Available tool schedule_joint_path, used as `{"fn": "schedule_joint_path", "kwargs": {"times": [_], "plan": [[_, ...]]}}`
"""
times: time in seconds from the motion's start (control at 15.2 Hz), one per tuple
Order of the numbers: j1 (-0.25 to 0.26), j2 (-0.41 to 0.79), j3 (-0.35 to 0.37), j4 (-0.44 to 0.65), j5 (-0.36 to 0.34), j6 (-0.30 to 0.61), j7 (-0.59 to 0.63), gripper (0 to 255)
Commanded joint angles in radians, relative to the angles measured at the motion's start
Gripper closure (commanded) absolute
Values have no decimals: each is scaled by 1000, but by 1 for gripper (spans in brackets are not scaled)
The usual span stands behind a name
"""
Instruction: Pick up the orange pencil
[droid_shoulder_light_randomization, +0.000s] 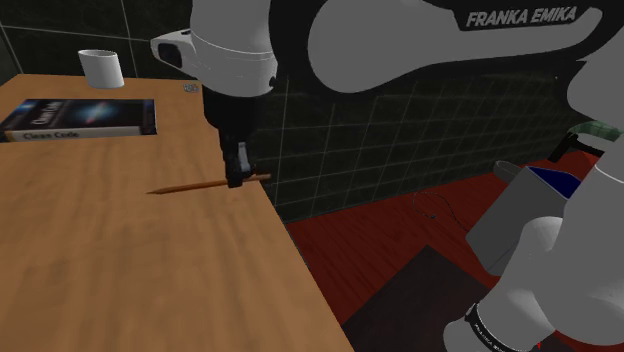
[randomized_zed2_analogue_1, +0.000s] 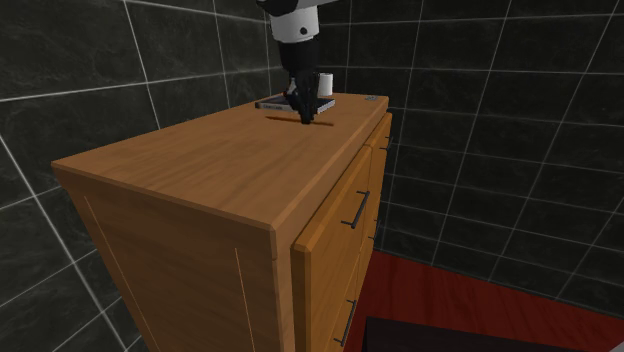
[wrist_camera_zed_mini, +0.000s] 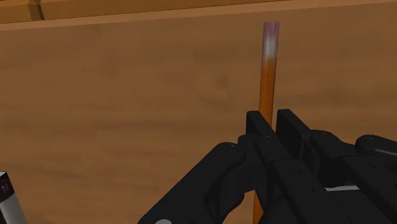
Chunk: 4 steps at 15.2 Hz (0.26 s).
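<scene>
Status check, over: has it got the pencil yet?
Pincer shut on pencil. Pencil low at the wooden top, lift unclear. Book and cup far off, nothing in the way.

Pencil (wrist_camera_zed_mini: 266, 83) midsection — behind fingers (wrist_camera_zed_mini: 290, 127); end blurred

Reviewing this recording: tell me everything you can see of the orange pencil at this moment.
The pencil is a thin orange stick with a silvery band and a reddish eraser at one end; the other end narrows to a tip. It is roughly level over the wooden top, close to its edge. The gripper is shut on it, nearer the eraser end. Whether it rests on the surface or sits just above it cannot be told.
</scene>
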Motion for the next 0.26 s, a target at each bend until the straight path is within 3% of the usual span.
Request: {"fn": "schedule_joint_path", "kwargs": {"times": [0.0,0.2], "plan": [[1,-2,1,26,3,-28,-5,255],[2,0,2,43,2,-43,-8,255]]}}
